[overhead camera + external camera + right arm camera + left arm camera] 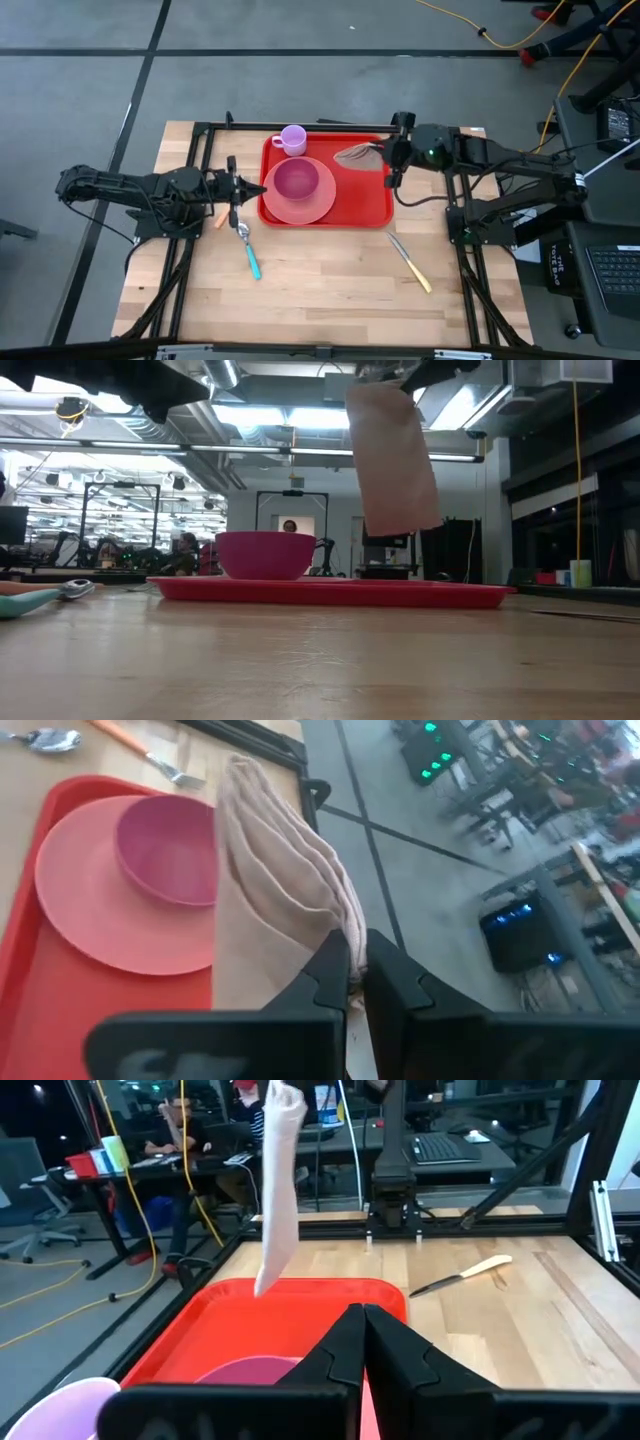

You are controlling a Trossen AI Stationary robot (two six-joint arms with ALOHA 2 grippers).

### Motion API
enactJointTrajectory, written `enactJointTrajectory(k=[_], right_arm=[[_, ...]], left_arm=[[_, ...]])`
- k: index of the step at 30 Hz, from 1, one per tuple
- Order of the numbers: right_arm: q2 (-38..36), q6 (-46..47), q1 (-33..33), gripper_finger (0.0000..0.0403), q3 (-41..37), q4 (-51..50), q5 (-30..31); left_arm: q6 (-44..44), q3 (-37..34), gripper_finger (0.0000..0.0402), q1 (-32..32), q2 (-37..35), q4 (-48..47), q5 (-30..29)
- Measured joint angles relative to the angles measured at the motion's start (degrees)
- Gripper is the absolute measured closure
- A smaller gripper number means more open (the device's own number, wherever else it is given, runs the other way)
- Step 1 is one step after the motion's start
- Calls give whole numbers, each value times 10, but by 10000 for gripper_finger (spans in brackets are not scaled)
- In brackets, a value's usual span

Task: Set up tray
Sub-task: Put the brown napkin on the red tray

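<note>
Bare wood of the table (320,660) fills the foreground in my low view, and beyond it the tray (440,595) lies flat on the tabletop, carrying the pink plate (310,205) and the magenta bowl (265,554) that sits on the plate. From above I see the tray (365,200) at the far middle of the table, with a lilac cup (292,139) at its far left corner.

My right gripper (355,955) is pinched on the top edge of a beige cloth napkin (285,885), which hangs down above the tray's right half without touching it; in the low view its lower end (395,455) dangles clear of the red surface. My left gripper (362,1315) sits just off the tray's left rim, fingers pressed together with nothing between them.

Just left of the tray, beside that gripper, lie an orange-handled fork (221,218) and a teal-handled spoon (248,250), the spoon angled toward the near edge. A yellow-handled knife (411,265) rests near the tray's near right corner, apart from it. People sit at desks in the room behind.
</note>
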Motion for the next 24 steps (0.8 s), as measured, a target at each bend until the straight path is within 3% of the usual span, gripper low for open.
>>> enactJointTrajectory(k=[8, 24], right_arm=[[4, -42, -91, 385, -22, 16, -83], [6, -114, -251, 385, -137, 151, -223]], left_arm=[[-1, 0, 399, 0, 0, -4, 0], [-21, 0, 396, 0, 0, -4, 0]])
